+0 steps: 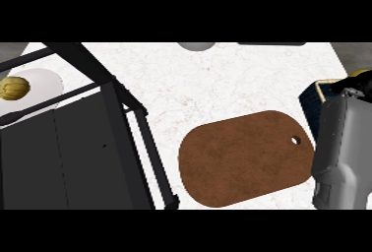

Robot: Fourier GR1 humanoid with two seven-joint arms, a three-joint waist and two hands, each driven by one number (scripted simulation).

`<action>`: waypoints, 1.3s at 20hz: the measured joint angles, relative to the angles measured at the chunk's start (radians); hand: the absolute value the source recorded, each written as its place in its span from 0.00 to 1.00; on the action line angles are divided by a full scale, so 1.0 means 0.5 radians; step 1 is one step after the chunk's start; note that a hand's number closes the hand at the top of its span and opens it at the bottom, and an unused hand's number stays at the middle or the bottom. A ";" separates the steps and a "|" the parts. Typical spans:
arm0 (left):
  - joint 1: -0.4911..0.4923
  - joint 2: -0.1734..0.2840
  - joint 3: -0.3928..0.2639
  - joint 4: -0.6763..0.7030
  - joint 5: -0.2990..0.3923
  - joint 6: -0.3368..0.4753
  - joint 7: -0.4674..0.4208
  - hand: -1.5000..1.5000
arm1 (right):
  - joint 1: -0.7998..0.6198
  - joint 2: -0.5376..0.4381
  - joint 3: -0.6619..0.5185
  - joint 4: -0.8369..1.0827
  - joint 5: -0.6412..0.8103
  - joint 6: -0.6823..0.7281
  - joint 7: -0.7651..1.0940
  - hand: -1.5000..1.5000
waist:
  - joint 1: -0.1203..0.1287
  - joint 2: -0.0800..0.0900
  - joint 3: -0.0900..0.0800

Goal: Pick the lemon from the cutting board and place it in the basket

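Brown cutting board (243, 158) lies bare; lemon hidden.

The brown cutting board (245, 157) is laid flat on the white counter, with a small hole near its right end. A dark basket (317, 98) is seen at the right edge, mostly hidden.

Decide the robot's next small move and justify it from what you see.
Probably lower the right hand into the basket: the cutting board lies bare, and a yellow sliver, likely the lemon, shows beside the hand, above the basket's wall.
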 measured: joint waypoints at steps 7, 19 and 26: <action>-0.009 -0.006 0.008 -0.006 0.006 -0.020 0.032 0.50 | 0.150 0.010 -0.032 -0.130 -0.068 -0.051 0.007 1.00 | 0.010 0.005 -0.001; -0.025 0.001 -0.009 0.005 -0.025 0.001 0.070 0.50 | 0.393 0.010 0.076 -0.306 -0.281 -0.165 -0.047 0.00 | 0.011 0.004 0.005; -0.021 -0.008 0.008 0.014 -0.005 -0.040 0.038 0.50 | 0.449 0.010 0.168 -0.472 -0.079 -0.289 -0.069 0.00 | 0.014 0.005 0.007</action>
